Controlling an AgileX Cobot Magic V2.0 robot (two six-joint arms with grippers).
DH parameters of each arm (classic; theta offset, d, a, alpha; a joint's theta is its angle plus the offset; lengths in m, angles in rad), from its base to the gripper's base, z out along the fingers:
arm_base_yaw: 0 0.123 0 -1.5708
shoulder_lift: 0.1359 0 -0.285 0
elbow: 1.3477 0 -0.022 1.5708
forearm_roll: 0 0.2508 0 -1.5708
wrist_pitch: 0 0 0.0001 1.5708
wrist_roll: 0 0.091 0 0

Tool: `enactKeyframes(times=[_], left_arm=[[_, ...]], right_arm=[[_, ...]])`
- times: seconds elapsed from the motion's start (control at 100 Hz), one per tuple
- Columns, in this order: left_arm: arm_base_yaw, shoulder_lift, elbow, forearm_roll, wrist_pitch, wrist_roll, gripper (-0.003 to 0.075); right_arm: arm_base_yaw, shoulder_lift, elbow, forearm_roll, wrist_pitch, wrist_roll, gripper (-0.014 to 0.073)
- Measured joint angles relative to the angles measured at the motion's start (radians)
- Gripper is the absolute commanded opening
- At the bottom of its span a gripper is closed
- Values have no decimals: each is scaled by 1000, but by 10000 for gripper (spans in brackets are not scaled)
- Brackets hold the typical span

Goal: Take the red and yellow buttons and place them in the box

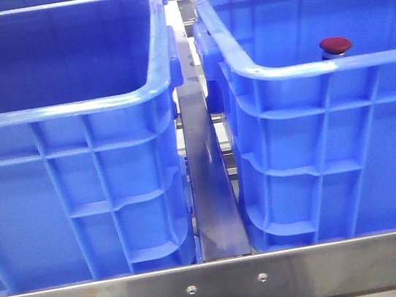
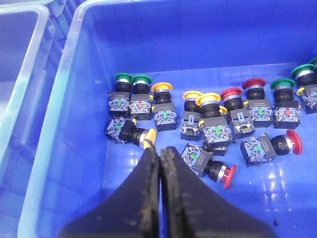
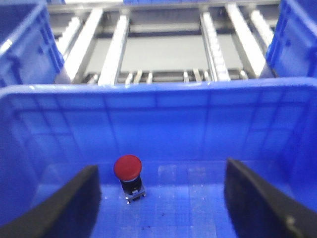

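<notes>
We see two large blue crates side by side in the front view: the left crate [image 1: 71, 137] and the right crate [image 1: 330, 144], both with ribbed grid walls and thick rolled rims, parted by a narrow metal divider [image 1: 209, 184]. A steel rail [image 1: 217, 287] with two screws runs across in front of them.

In the right wrist view, the box [image 3: 158, 119] holds a single red button [image 3: 128, 167] standing upright on its dark stem near the far wall; the same red cap [image 1: 335, 45] shows just above the right crate's near rim in the front view. Beyond this box we see roller conveyor tracks [image 3: 163, 49]. The right gripper [image 3: 161, 208] has its fingers [image 3: 74, 208] spread wide apart, with nothing between them, and the red button lies between them but nearer one finger, untouched.

In the left wrist view, a blue bin [image 2: 74, 99] holds a loose cluster of push buttons: green-capped [image 2: 122, 79], yellow-capped [image 2: 162, 88] and red-capped [image 2: 253, 84] units stand in a rough row, while others lie on their sides, among them a red one [image 2: 223, 174] and another red one [image 2: 287, 143]. The left gripper [image 2: 159, 153] has its fingers [image 2: 143, 193] pressed together, their tips just beside a toppled yellow button [image 2: 148, 137]; we cannot tell whether they touch it.
</notes>
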Motion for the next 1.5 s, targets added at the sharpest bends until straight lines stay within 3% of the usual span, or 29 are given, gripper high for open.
enactKeyframes(times=[0.3, 0.41, 0.51, 0.62, 0.73, 0.82, 1.06, 1.32, 1.5], left_arm=[[0, 0, 0, -2, 0, 0, -18], [0, 0, 0, -3, 0, 0, -11], [0, 0, 0, -16, 0, 0, 76], [0, 0, 0, -39, 0, 12, 260], [0, 2, 0, -49, 0, 16, 540], [0, 16, 0, -51, -8, 16, 640], [0, 152, -12, -108, -84, 18, 640], [4, 436, -159, -175, -115, 18, 640], [87, 593, -242, -279, -188, 63, 640]], right_arm=[[0, -175, 51, 53, 5, 0, -112], [0, -182, 53, 55, 6, 0, -104], [0, -182, 53, 60, 9, 0, -104], [0, -182, 54, 79, 9, 0, -104], [0, -182, 54, 88, 10, 0, -104], [0, -182, 54, 90, 10, 0, -104], [0, -182, 54, 91, 10, 0, -104], [0, -182, 54, 93, 10, 0, -104], [0, -182, 54, 94, 10, 0, -104]])
